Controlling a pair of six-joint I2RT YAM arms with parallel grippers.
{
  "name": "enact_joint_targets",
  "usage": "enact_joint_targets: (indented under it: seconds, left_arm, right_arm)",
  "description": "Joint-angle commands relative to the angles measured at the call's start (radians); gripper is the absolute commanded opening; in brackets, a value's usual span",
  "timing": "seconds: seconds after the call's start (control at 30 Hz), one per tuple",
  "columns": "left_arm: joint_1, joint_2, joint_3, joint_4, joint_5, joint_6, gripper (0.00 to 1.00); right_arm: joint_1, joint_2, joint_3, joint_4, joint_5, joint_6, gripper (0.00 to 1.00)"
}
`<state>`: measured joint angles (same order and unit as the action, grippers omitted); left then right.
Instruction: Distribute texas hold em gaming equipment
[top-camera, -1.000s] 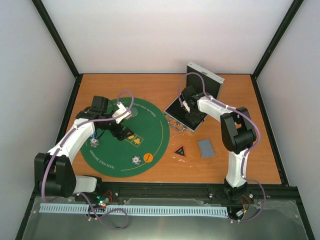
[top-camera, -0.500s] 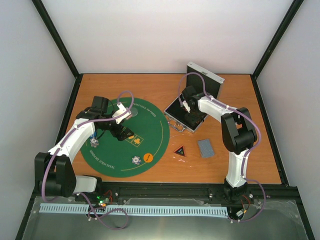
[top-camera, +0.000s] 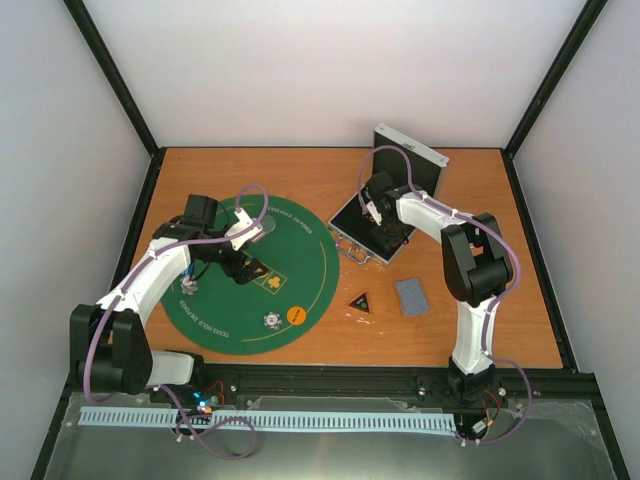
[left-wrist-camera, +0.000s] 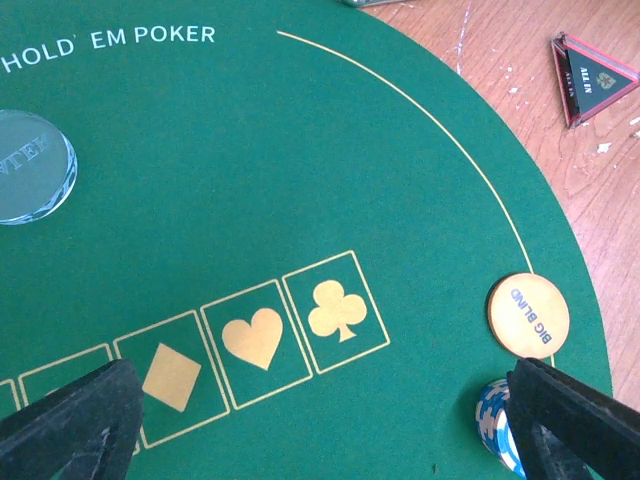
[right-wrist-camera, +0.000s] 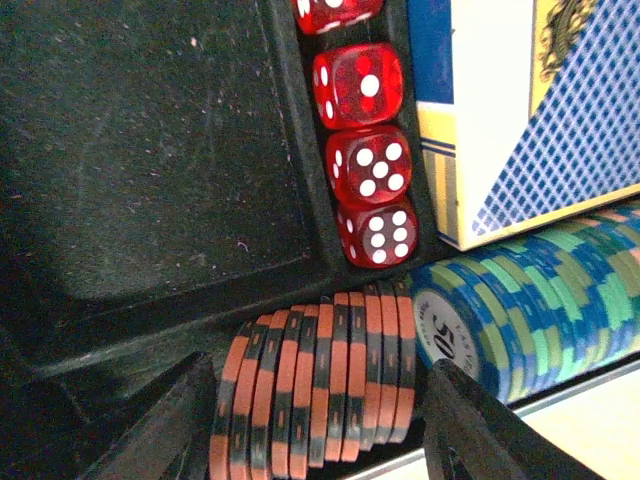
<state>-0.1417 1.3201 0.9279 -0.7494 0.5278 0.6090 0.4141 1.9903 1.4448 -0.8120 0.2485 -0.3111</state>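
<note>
My left gripper (top-camera: 245, 268) (left-wrist-camera: 320, 435) is open and empty, low over the green mat (top-camera: 310, 250) near the printed suit boxes. A blue striped chip stack (left-wrist-camera: 495, 425) sits by its right finger, with the orange disc (left-wrist-camera: 528, 314) just beyond. The clear disc (left-wrist-camera: 30, 180) lies at the left. The black triangular marker (left-wrist-camera: 590, 78) (top-camera: 360, 300) lies on the wood. My right gripper (top-camera: 372, 212) (right-wrist-camera: 320, 420) is open inside the silver case (top-camera: 410, 150), its jaws either side of a row of orange-and-black chips (right-wrist-camera: 320, 380). The grey-blue cards (top-camera: 411, 296) lie on the table.
The case also holds blue-green chips (right-wrist-camera: 520, 320), several red dice (right-wrist-camera: 365, 150) and a blue-patterned card box (right-wrist-camera: 540, 110). On the mat, one chip (top-camera: 188, 287) sits at the left edge and another (top-camera: 270, 320) beside the orange disc (top-camera: 296, 315).
Almost nothing. My left gripper has shifted very slightly over the mat. My right arm stays in the case.
</note>
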Motion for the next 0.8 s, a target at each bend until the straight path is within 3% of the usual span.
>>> enact_joint_targets:
  seconds: [0.0,0.17,0.47,0.77]
  left_arm:
    - [0.008,-0.005,0.002,-0.011,0.018,0.020,1.00]
    - [0.008,-0.007,0.004,-0.012,0.021,0.018,1.00]
    - [0.009,-0.014,0.013,-0.025,0.026,0.020,1.00]
    - [0.008,-0.016,0.131,-0.072,0.034,0.027,1.00]
  right_arm:
    - [-0.013,0.041,0.007,0.001,-0.023,-0.001,0.56]
    - [-0.023,0.056,0.009,0.002,-0.030,0.002,0.43]
    - [-0.024,0.006,0.064,-0.045,-0.020,0.052,0.03]
    - [-0.023,-0.163,0.212,-0.190,-0.123,0.190,0.03]
